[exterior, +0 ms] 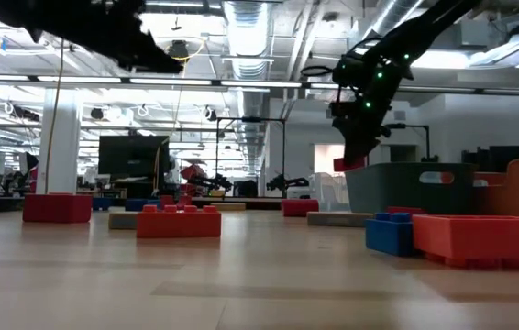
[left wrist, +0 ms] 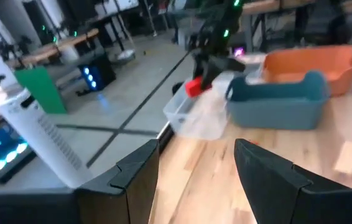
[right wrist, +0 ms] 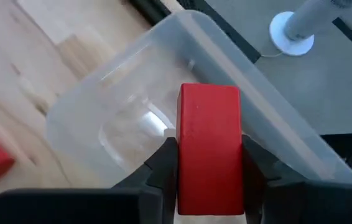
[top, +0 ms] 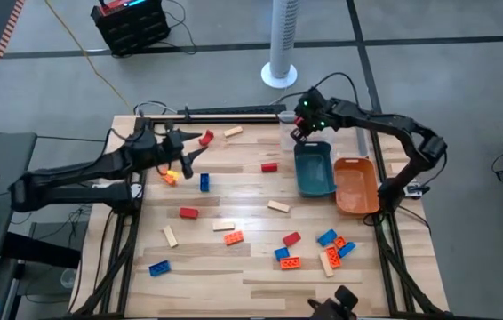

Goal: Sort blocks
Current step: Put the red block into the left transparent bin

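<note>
My right gripper [top: 302,133] is shut on a red block [right wrist: 209,146] and hangs over the clear tray [right wrist: 163,93] at the table's far side, beside the teal tray [top: 314,169] and the orange tray [top: 355,185]. The low view shows the block [exterior: 349,164] lifted clear of the table. My left gripper [top: 194,151] is open and empty, raised over the table's far left near a red block [top: 206,138]. Other blocks lie flat across the table: red [top: 269,166], blue [top: 205,182], orange [top: 233,237], tan [top: 278,206]. My right gripper pinches the red block's two opposite long sides [right wrist: 185,168] between its two fingers [right wrist: 163,165]. The fingers come from above, pointing down, and the block's free end [right wrist: 209,99] sticks out beyond the fingertips toward the clear tray. The block is lifted clear.
A cluster of blue, orange and tan blocks [top: 331,249] lies near the table's near right. A blue block [top: 158,268] sits at the near left. A black bar [top: 225,113] runs along the far edge. A white fan base [top: 280,75] stands on the floor beyond.
</note>
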`<state>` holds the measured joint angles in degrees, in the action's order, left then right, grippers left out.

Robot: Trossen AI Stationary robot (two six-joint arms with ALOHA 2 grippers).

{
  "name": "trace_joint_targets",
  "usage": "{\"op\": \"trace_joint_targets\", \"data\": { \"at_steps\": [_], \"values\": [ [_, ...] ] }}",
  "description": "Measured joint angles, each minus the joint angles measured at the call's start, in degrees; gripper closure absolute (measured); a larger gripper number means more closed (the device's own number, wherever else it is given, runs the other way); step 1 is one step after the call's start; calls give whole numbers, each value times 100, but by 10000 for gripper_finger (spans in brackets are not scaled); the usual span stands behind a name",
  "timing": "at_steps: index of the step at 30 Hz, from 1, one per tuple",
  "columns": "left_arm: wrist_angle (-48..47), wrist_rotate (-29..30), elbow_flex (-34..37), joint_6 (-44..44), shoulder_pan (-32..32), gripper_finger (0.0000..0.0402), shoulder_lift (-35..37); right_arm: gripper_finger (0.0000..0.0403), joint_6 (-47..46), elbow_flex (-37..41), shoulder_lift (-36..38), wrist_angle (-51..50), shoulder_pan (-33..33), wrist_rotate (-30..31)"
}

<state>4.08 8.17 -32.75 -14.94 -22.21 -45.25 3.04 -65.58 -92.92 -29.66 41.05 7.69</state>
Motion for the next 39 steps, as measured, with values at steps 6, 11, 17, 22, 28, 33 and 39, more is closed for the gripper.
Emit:
{"op": "trace_joint_targets", "data": {
  "at_steps": [6, 11, 17, 22, 28, 33, 39],
  "values": [
    [-31, -568, -2, 115, -509, 198, -412, 202, 132, -341, -282, -493, -94, -7],
    [-35, -962, -4, 282, -461, 198, -377, 152, 129, -842, -198, -923, -482, -4],
    [-26, -962, -9, 372, -302, 198, -119, 148, 515, -1408, -313, -605, -1688, -9],
    [-35, -962, -9, 435, -186, 198, -44, 154, 912, -1882, -981, -752, -2443, -14],
    [-41, -960, -9, 511, 53, 198, -44, 156, 1100, -2334, -1871, -1182, -2506, -14],
    [-139, -960, -9, 511, 282, 198, 61, 156, 1153, -2348, -2390, -1513, -2357, -16],
    [-329, -935, -9, 587, 419, 198, 382, 156, 1199, -2350, -2657, -1610, -2258, -56]
  ]
}}
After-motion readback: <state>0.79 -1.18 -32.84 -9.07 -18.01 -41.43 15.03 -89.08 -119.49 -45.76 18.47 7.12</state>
